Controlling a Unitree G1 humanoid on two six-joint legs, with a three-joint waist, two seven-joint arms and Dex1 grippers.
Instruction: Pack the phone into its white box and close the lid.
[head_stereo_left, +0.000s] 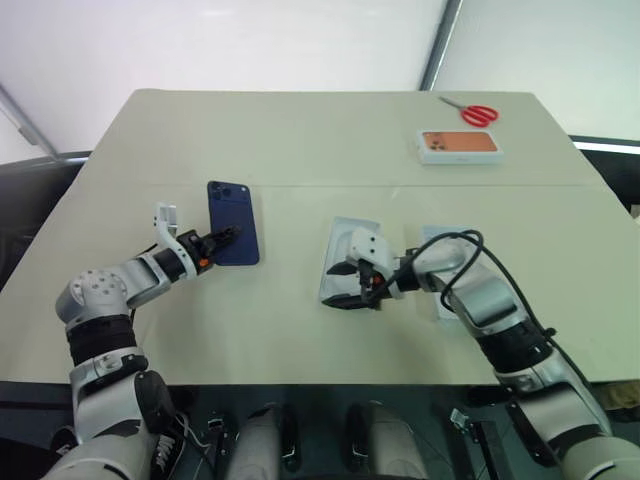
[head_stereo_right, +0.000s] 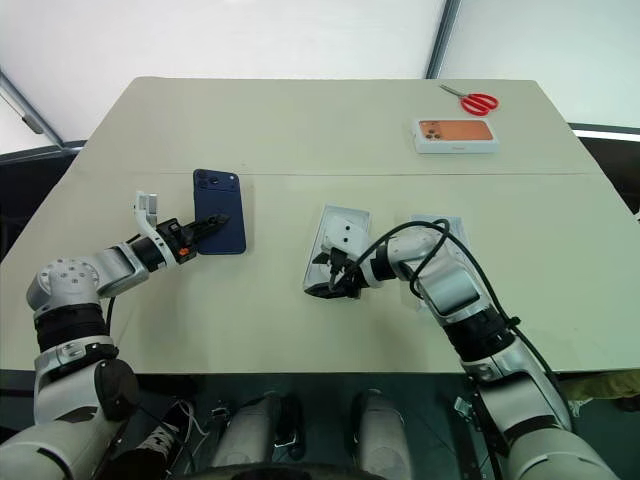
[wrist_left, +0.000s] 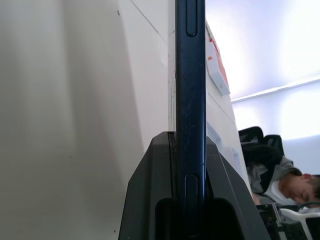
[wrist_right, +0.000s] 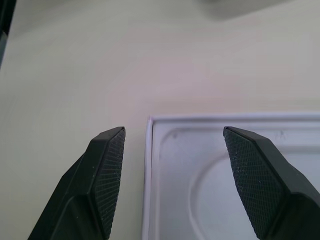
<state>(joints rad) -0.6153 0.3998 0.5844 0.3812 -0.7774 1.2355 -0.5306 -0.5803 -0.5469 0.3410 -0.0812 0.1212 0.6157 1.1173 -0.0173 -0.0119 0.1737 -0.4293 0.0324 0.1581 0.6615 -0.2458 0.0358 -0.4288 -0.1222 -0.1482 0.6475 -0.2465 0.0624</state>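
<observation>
The dark navy phone (head_stereo_left: 233, 222) is held up over the table's left, camera cluster at its far end. My left gripper (head_stereo_left: 228, 238) is shut on its left long side; the left wrist view has the phone's edge (wrist_left: 190, 75) clamped between the two fingers (wrist_left: 155, 180). The white box (head_stereo_left: 345, 240), shallow with a low rim (wrist_right: 225, 118) and an oval recess in its floor, sits at the middle. My right gripper (head_stereo_left: 352, 285) stands open over its near end, empty. A second flat white piece (head_stereo_left: 440, 240) lies partly behind my right arm; I cannot tell whether it is the lid.
A white box printed with an orange phone (head_stereo_left: 459, 146) and red-handled scissors (head_stereo_left: 478, 113) lie at the far right of the beige table (head_stereo_left: 300, 140). A person (wrist_left: 295, 187) is beyond the table's edge in the left wrist view.
</observation>
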